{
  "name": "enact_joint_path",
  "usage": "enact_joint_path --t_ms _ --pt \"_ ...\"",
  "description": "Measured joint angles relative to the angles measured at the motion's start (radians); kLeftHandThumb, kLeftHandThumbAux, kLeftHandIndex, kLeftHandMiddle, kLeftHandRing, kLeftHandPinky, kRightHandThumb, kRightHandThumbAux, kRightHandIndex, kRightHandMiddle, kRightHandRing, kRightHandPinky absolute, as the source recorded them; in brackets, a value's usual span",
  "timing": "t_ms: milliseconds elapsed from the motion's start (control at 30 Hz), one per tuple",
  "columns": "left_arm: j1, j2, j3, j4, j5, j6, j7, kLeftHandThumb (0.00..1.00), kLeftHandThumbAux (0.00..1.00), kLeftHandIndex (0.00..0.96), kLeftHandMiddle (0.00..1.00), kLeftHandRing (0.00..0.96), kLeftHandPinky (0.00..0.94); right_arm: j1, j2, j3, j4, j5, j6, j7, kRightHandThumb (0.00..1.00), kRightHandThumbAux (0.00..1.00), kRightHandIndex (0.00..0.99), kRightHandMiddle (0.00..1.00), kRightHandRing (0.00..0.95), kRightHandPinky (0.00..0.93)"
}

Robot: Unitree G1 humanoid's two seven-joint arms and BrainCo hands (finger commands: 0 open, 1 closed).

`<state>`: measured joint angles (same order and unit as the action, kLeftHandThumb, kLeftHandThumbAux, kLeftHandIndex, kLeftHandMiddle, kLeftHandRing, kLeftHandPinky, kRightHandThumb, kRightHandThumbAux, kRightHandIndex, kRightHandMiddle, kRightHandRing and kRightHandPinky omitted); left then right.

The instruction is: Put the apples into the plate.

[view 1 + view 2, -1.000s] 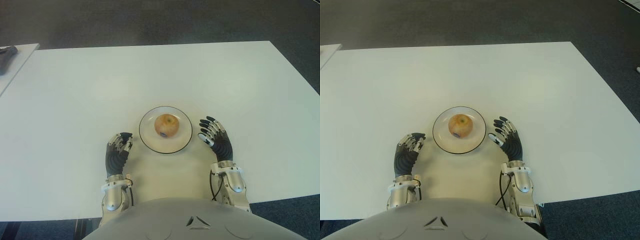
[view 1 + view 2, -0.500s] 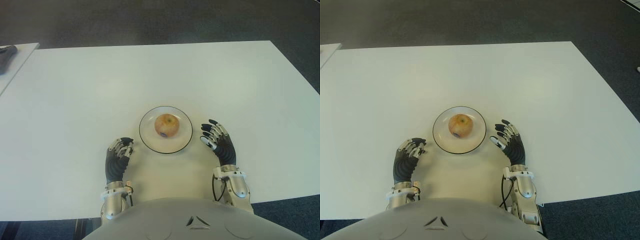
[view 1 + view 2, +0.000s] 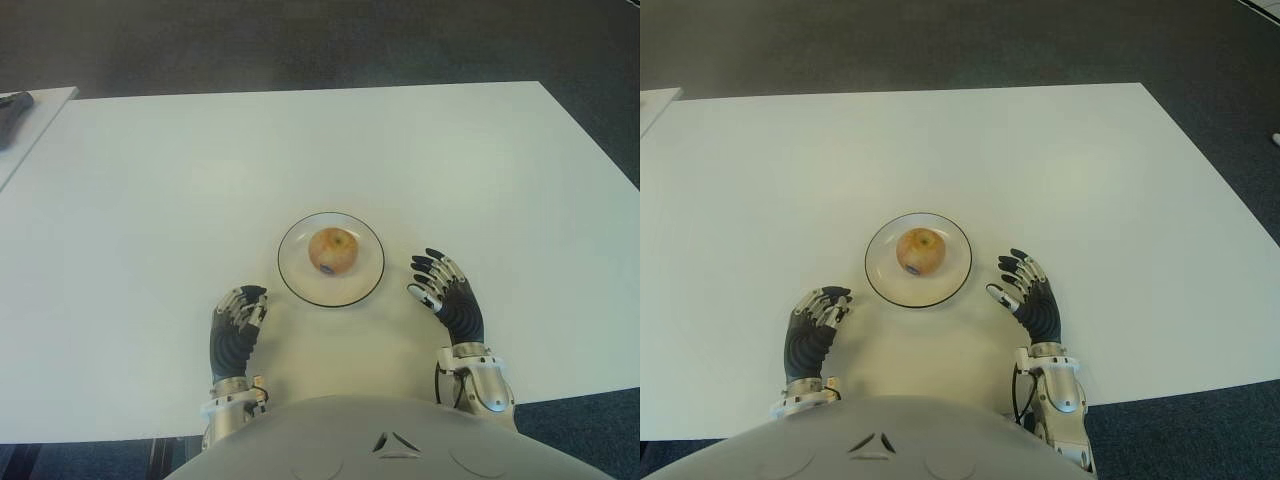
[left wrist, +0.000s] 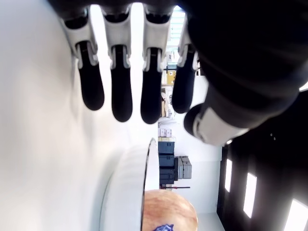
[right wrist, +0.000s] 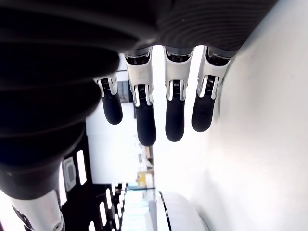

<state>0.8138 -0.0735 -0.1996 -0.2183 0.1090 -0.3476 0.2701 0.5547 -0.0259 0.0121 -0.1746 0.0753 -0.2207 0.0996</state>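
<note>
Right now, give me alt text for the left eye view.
One apple sits in a round plate on a white table. The partly open, empty left hand and right hand flank the plate, apart from it.

I read the plate point(image 3: 331, 259) just below centre frame on the desk point(image 3: 150, 180), with one apple point(image 3: 333, 250) in it. Left robot hand point(image 3: 236, 326) sits lower left of the plate, right robot hand point(image 3: 447, 297) lower right, both apart from its rim. A second desk's corner point(image 3: 30, 125) shows at upper left, a dark object point(image 3: 12, 110) on it.
</note>
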Motion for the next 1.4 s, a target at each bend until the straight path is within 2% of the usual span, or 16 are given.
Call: enact_joint_path --t_ms 100,200,300,400,500,600,867,1067,1400 --pt "0.004 0.0 -0.003 0.003 0.013 -0.035 0.015 0.676 0.714 0.41 0.371 0.388 0.389 0.008 0.0 0.001 -0.008 0.0 -0.007 0.0 0.594 0.744 0.175 0.296 0.254 0.223" --pt "0.004 0.0 -0.004 0.009 0.029 -0.073 0.029 0.403 0.644 0.328 0.351 0.37 0.371 0.017 0.001 0.001 -0.01 -0.001 -0.017 -0.001 0.598 0.742 0.174 0.29 0.249 0.217" --pt "0.003 0.0 -0.007 0.021 0.038 -0.102 0.041 0.299 0.61 0.284 0.325 0.343 0.349 0.024 0.001 0.001 -0.012 -0.003 -0.025 -0.001 0.574 0.738 0.168 0.273 0.233 0.197" --pt "0.002 -0.001 -0.01 0.037 0.059 -0.131 0.059 0.239 0.589 0.24 0.28 0.301 0.312 0.029 0.0 0.001 -0.012 -0.009 -0.033 -0.002 0.539 0.728 0.159 0.241 0.194 0.143" --pt "-0.001 -0.001 -0.011 0.057 0.089 -0.162 0.083 0.21 0.577 0.21 0.237 0.256 0.261 0.031 -0.003 0.002 -0.013 -0.016 -0.039 -0.001 0.518 0.719 0.151 0.219 0.166 0.12" --pt "-0.005 -0.001 -0.009 0.076 0.106 -0.179 0.099 0.183 0.55 0.137 0.146 0.164 0.192 0.032 -0.009 0.004 -0.014 -0.019 -0.041 0.002 0.493 0.698 0.132 0.194 0.145 0.111" --pt "-0.007 -0.001 -0.008 0.105 0.106 -0.201 0.105 0.154 0.495 0.026 0.024 0.051 0.125 0.031 -0.036 0.008 -0.015 -0.019 -0.043 0.028 0.446 0.663 0.061 0.136 0.106 0.09" --pt "-0.007 -0.001 -0.009 0.106 0.106 -0.209 0.105 0.151 0.464 0.002 0.002 0.016 0.12 0.027 -0.057 0.009 -0.016 -0.012 -0.042 0.054 0.429 0.65 0.008 0.1 0.082 0.072" --pt "-0.006 -0.001 -0.008 0.106 0.109 -0.205 0.105 0.146 0.428 0.0 0.0 0.012 0.147 0.026 -0.072 0.009 -0.029 -0.012 -0.021 0.063 0.361 0.654 0.0 0.082 0.08 0.089"
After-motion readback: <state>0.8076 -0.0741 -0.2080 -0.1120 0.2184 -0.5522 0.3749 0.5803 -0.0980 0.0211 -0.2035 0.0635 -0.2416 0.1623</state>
